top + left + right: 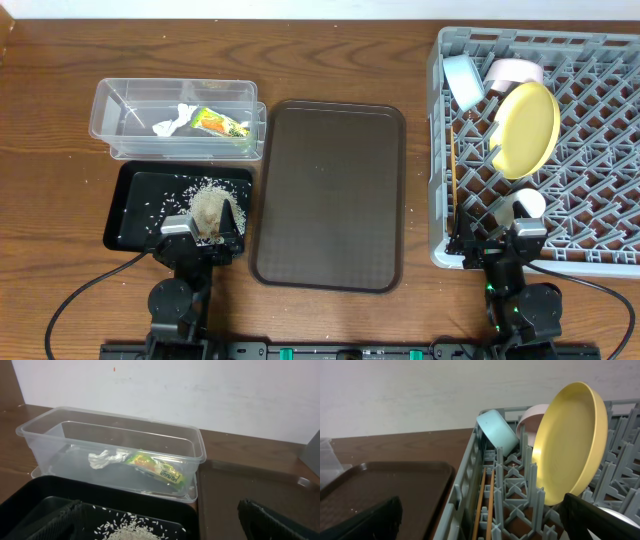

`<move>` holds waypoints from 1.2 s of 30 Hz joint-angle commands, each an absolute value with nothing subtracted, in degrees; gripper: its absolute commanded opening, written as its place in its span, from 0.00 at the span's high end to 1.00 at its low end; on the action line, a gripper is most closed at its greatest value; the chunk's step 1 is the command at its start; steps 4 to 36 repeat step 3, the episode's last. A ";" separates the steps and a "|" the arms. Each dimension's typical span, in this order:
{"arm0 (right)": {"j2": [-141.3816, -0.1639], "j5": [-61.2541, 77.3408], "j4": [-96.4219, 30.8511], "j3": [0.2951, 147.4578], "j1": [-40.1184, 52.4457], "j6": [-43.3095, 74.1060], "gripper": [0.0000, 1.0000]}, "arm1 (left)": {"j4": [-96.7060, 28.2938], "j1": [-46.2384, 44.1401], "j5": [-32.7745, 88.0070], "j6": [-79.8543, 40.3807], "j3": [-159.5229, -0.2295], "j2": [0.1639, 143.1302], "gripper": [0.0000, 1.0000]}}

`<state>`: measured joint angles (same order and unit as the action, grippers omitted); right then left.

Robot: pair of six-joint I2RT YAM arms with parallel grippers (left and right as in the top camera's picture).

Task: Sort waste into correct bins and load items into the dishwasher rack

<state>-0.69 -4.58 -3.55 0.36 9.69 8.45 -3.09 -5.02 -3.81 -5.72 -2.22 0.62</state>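
Wrapper and tissue lie in the clear tub, rice in the black tray, sorted by kind; plate stands edgeways between the pegs of the rack, probably to drain; left gripper and right gripper gape, empty.

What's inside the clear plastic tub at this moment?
The clear tub holds a crumpled white tissue and, beside it, the snack wrapper. Nothing else shows on its floor, but anything lying beneath the wrapper is covered.
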 commanded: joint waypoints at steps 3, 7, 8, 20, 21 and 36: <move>-0.49 -5.10 -3.70 0.32 9.02 7.62 0.01 | -3.81 -4.82 -3.68 -4.73 -0.23 0.23 0.01; -0.49 -5.10 -3.70 0.32 9.02 7.62 0.01 | -3.81 -4.82 -3.68 -4.73 -0.23 0.23 0.01; -0.49 -5.10 -3.70 0.32 9.02 7.62 0.01 | -3.81 -4.82 -3.68 -4.73 -0.23 0.23 0.01; -0.49 -5.10 -3.70 0.32 9.02 7.62 0.01 | -3.81 -4.82 -3.68 -4.73 -0.23 0.23 0.01; -0.49 -5.10 -3.70 0.32 9.02 7.62 0.01 | -3.81 -4.82 -3.68 -4.73 -0.23 0.23 0.01; -0.49 -5.10 -3.70 0.32 9.02 7.62 0.01 | -3.81 -4.82 -3.68 -4.73 -0.23 0.23 0.01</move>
